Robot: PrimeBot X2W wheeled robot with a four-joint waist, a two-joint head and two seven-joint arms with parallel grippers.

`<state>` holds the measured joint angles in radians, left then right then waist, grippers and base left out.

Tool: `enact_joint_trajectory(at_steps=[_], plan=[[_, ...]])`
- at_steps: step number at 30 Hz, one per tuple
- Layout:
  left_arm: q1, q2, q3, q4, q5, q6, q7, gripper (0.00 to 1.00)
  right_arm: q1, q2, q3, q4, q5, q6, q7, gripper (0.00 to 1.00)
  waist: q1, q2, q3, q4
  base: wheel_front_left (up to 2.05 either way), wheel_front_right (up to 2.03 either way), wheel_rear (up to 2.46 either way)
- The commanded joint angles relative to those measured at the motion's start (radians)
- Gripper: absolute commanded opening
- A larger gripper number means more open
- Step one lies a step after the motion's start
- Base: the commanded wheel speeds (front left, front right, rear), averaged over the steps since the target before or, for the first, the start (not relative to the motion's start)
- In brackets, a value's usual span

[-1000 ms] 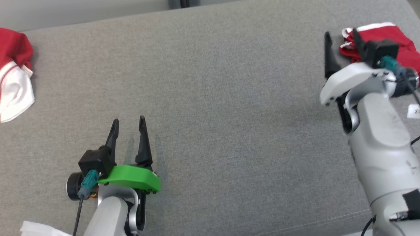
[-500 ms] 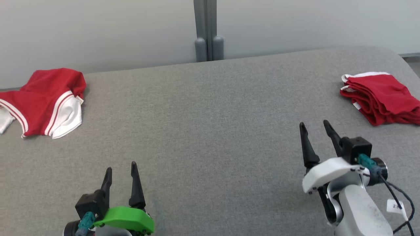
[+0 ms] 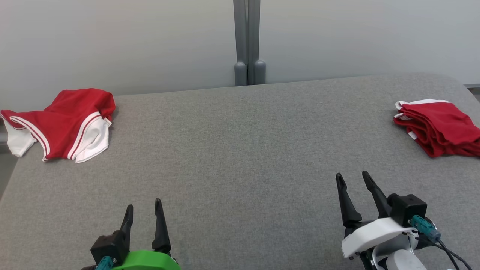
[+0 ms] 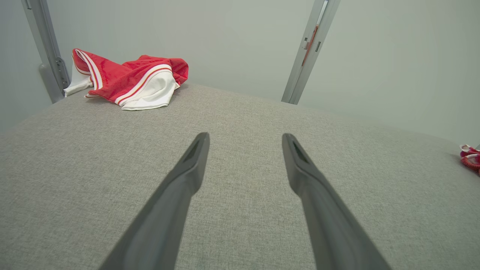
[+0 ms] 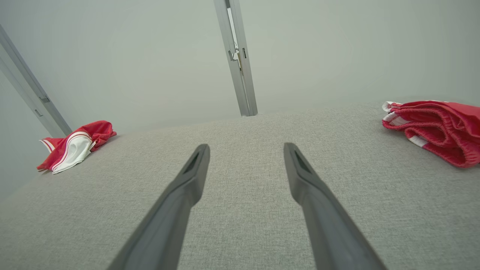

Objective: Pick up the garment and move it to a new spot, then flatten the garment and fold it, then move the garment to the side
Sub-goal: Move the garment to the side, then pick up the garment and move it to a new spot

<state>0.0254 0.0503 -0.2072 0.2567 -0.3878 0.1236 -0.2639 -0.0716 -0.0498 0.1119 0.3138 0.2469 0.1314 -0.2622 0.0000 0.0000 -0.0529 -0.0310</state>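
A crumpled red and white garment point(image 3: 63, 123) lies at the far left corner of the grey padded table point(image 3: 240, 150); it also appears as the garment point(image 4: 131, 77) and the garment point(image 5: 75, 144) in the wrist views. A folded red garment point(image 3: 438, 127) rests at the far right edge, seen closer as the folded garment point(image 5: 435, 123). My left gripper point(image 3: 144, 203) hovers open and empty near the front left, far from both. My right gripper point(image 3: 351, 173) is open and empty at the front right, short of the folded garment. Each wrist view shows spread fingers, left gripper point(image 4: 245, 135), right gripper point(image 5: 246, 145).
A pale wall rises behind the table with a grey upright post point(image 3: 247, 41) at its middle. The table's left edge point(image 3: 7, 180) drops away beside the crumpled garment. Bare grey cloth spreads between the two garments.
The head camera has tilted up, bringing the wall and both garments into view. My right gripper has drawn back from the folded red garment toward the front edge, staying open.
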Motion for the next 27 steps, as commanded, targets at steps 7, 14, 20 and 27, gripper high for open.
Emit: enact_joint_trajectory(at_steps=[7, 14, 20, 27], plan=[[-0.001, 0.001, -0.007, -0.008, -0.010, 0.009, -0.001, 1.00, 0.022, -0.002, 0.004, -0.019, 0.010, -0.002, 0.008, 1.00, 0.0000, 0.0000, 0.001, -0.002, 0.00, 0.00, 0.00], [-0.006, 0.001, -0.011, -0.009, -0.012, 0.007, -0.001, 1.00, 0.025, -0.002, -0.006, -0.031, -0.005, -0.002, 0.015, 1.00, 0.0000, 0.0000, 0.004, 0.004, 0.00, 0.00, 0.00], [-0.013, 0.001, -0.011, -0.009, -0.005, 0.005, -0.001, 1.00, 0.029, -0.001, -0.012, -0.040, -0.007, -0.002, 0.019, 1.00, 0.0000, 0.0000, 0.008, 0.031, 0.00, 0.00, 0.00], [-0.029, 0.002, -0.005, -0.015, 0.019, 0.003, -0.001, 1.00, 0.032, -0.001, -0.001, -0.062, -0.003, -0.001, 0.018, 1.00, 0.0000, 0.0000, 0.011, 0.167, 0.00, 0.00, 0.00]])
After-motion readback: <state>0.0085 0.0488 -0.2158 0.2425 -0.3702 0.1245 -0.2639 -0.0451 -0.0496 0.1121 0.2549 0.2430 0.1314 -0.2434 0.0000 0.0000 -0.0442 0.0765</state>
